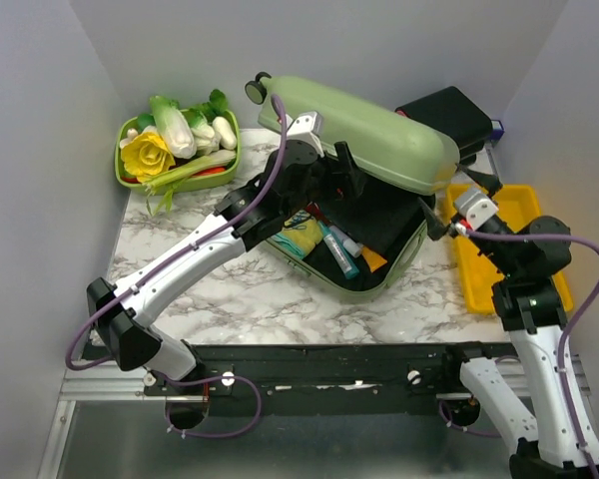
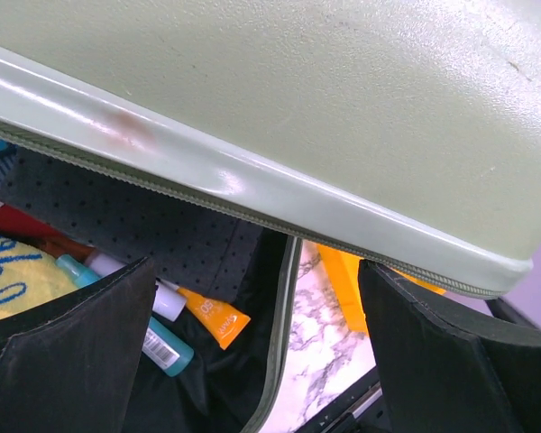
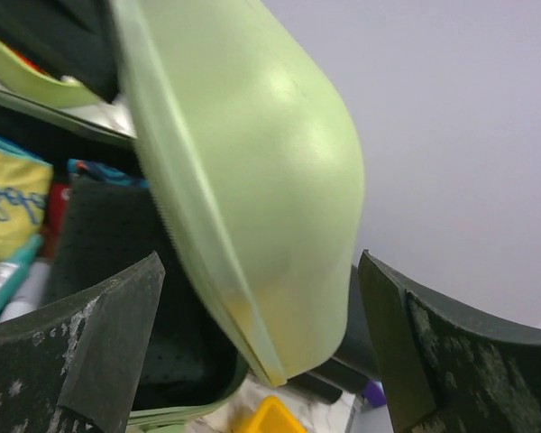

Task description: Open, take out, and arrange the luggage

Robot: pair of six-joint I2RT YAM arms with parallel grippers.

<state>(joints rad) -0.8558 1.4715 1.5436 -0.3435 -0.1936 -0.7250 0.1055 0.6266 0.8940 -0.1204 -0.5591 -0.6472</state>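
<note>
left arm (image 1: 195, 249): reached diagonally up-table; left gripper (image 1: 347, 168) sat at the lid's front edge, jaws spread wide, nothing clamped | right arm (image 1: 534, 274): elbow folded beside yellow tray (image 1: 524, 205); right gripper (image 1: 451, 205) pointed left at lid corner, jaws wide, empty | luggage (image 1: 379, 135): stood mid-table, lid half raised, contents showing

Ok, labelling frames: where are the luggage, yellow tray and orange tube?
luggage (image 1: 379, 125), top view, raised lid shell.
yellow tray (image 1: 519, 203), top view, bare far end.
orange tube (image 2: 216, 317), left wrist view, its body.
</note>
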